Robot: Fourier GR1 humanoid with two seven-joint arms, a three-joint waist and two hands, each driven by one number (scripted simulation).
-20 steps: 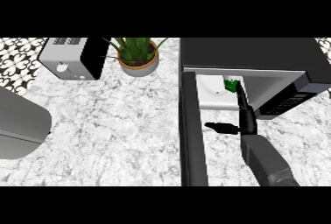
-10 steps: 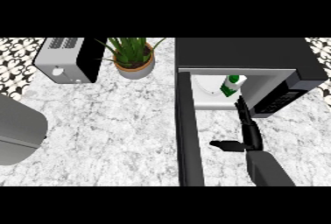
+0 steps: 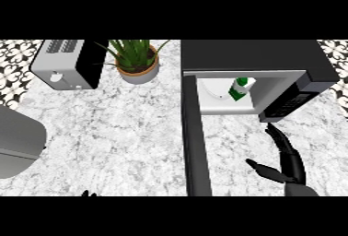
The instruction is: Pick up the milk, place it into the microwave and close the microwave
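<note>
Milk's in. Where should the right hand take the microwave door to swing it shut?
Push with straight fingers on the door's free near end, coming from its left face. The door stands open toward the robot, hinged at the microwave's left front, so that end likely gives most swing. The right hand sits on the wrong side now.

Milk [image 3: 239,88] inside open microwave [image 3: 272,60]; right hand [image 3: 289,161], fingers straight, over counter [image 3: 122,133].

The counter [image 3: 122,133] under me looks like smooth, veined marble. At one o'clock the microwave [image 3: 252,55] is matt black, white inside. At eleven, the toaster [image 3: 65,64] looks like brushed metal. My right hand [image 3: 285,159] is matt black.
</note>
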